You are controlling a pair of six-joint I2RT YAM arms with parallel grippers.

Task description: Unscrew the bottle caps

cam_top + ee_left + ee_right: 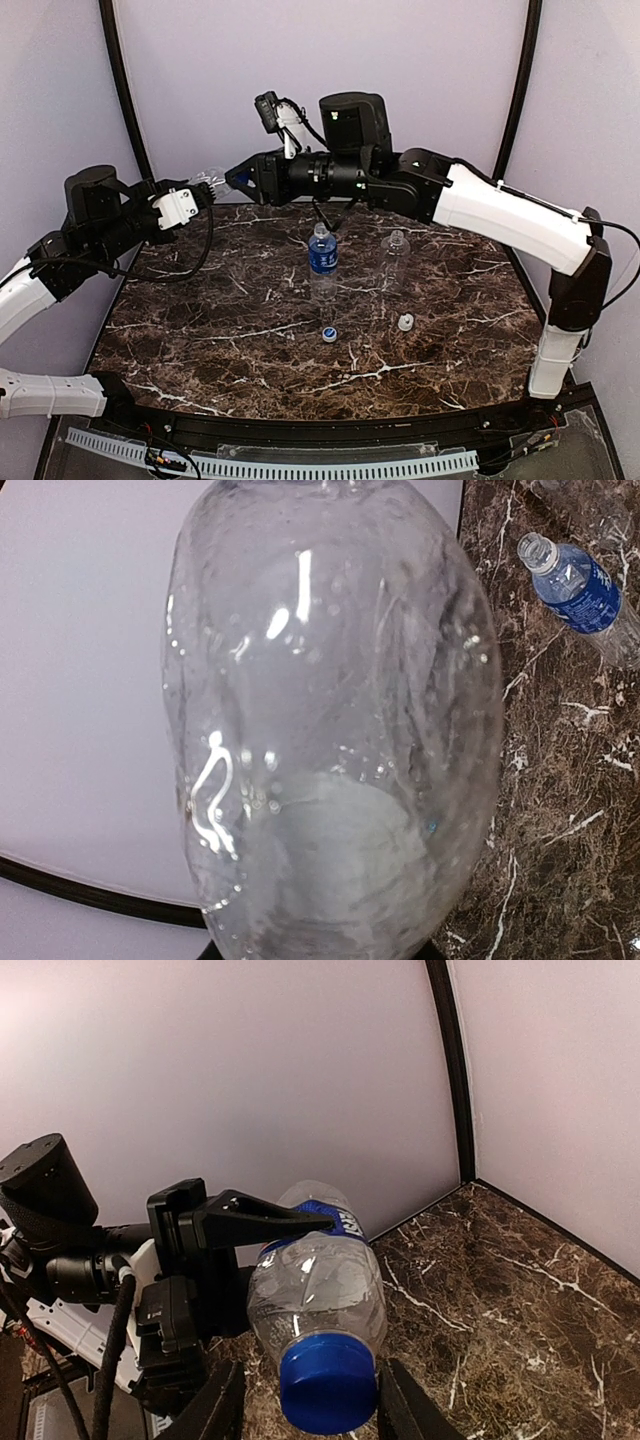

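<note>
Right wrist view: the right gripper [312, 1410] hangs open, fingers [215, 1405] flanking the dark blue cap [328, 1385] at bottom centre, not yet pinching; the left gripper [270, 1245] clamps the labelled bottle [320, 1290] aloft mid-frame. Cap grasp appears in hand; next, close squarely and twist.

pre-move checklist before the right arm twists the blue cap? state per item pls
1. Left jaws clamped on the held bottle: ok.
2. Blue cap seated on that bottle: ok, it faces the right wrist camera.
3. Cap centred between the right jaws: ok, roughly, one finger on each side.
4. Right jaws closed on the cap: not ok, open with a gap on both sides.
5. Cap already loosened: cannot tell.
6. Labelled bottle and plain bottle out of the way: ok, both upright on the table, capless, well apart from the held bottle, loose caps in front.
</note>
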